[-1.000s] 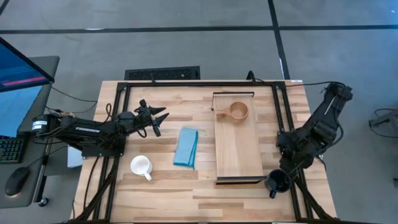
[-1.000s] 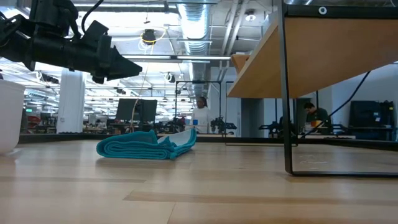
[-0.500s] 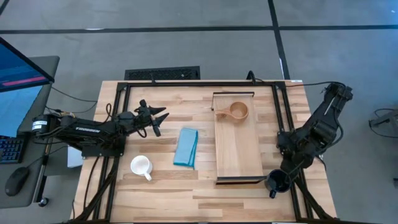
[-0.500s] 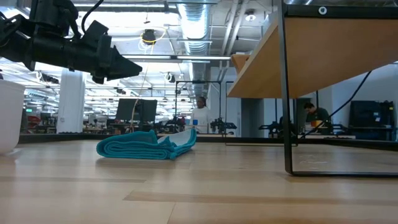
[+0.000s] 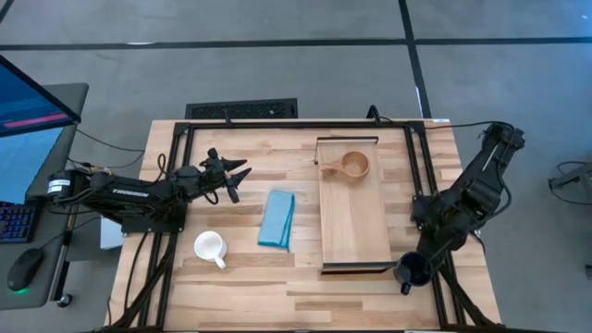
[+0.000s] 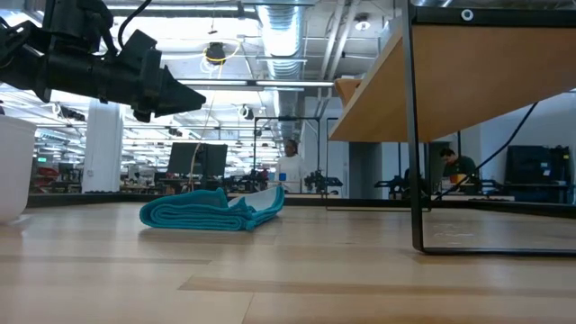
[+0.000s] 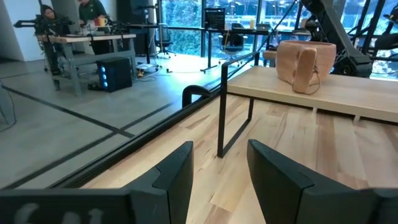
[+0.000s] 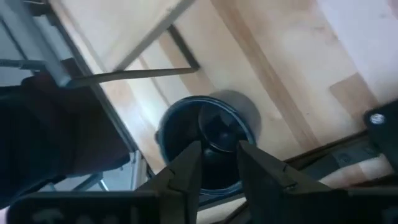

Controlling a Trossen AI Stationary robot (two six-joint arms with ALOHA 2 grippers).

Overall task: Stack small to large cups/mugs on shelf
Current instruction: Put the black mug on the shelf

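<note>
Sitting on shelf [image 5: 354, 222]: wooden cup [image 5: 355, 166], apparently empty.

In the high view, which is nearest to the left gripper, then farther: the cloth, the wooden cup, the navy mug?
From the left gripper:
1. Cloth, on the table just beside it.
2. Wooden cup, on the shelf.
3. Navy mug, at the right gripper.

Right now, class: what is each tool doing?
Left tool: open, empty, above the table.
Right tool: open, over the navy mug, not gripping it.
</note>
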